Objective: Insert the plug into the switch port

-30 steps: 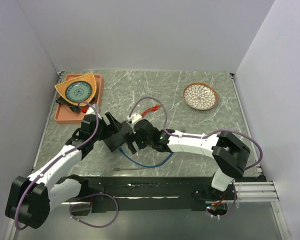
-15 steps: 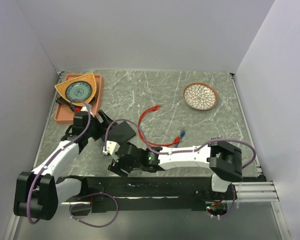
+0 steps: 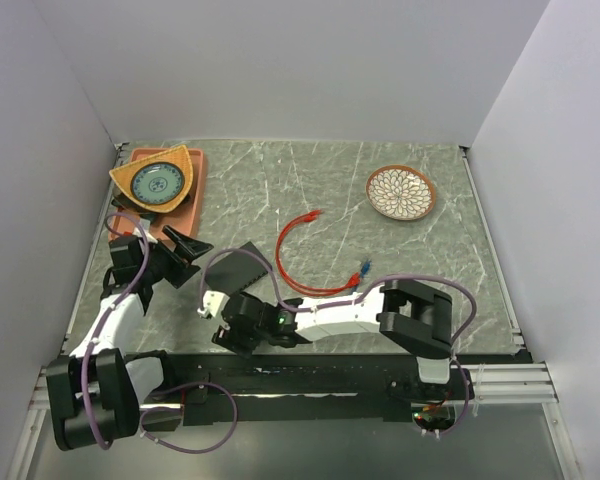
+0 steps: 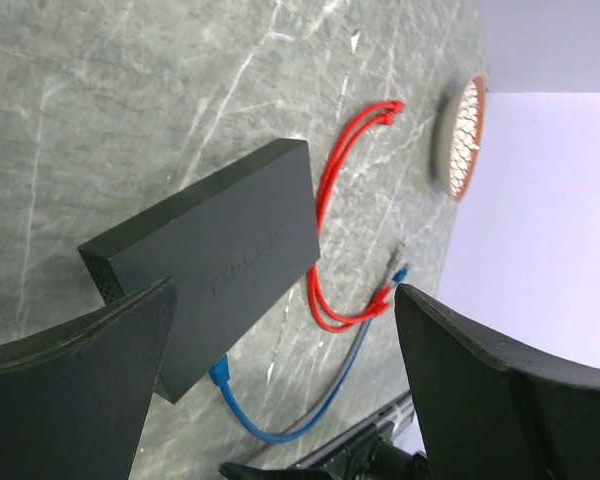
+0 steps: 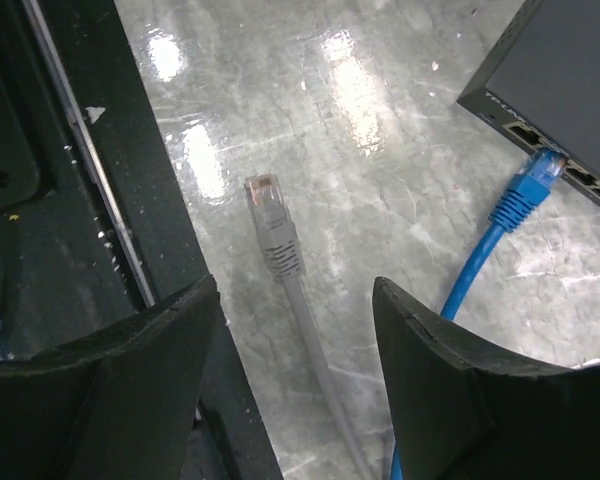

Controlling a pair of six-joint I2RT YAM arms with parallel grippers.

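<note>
The black switch box (image 3: pixel 242 268) lies on the table, also in the left wrist view (image 4: pixel 220 265) and the right wrist view (image 5: pixel 570 80). A blue plug (image 5: pixel 530 185) sits in one switch port of the row (image 5: pixel 590 182) on its edge; the blue plug also shows in the left wrist view (image 4: pixel 218 372). A grey plug (image 5: pixel 270 215) lies loose on the table beside the black front rail. My right gripper (image 5: pixel 295 400) is open and empty above the grey cable, near the front edge (image 3: pixel 232 335). My left gripper (image 4: pixel 280 400) is open and empty, left of the switch (image 3: pixel 187 255).
A red cable (image 3: pixel 298 262) curls right of the switch, with loose red and blue plug ends (image 3: pixel 364 266). A patterned plate (image 3: pixel 401 192) sits at the back right. An orange tray (image 3: pixel 195 190) holding a triangular dish is at the back left. The black rail (image 5: pixel 100 180) borders the near edge.
Both grippers have left the switch. The right gripper moved toward the near edge over the grey cable. The left arm pulled back to the left.
</note>
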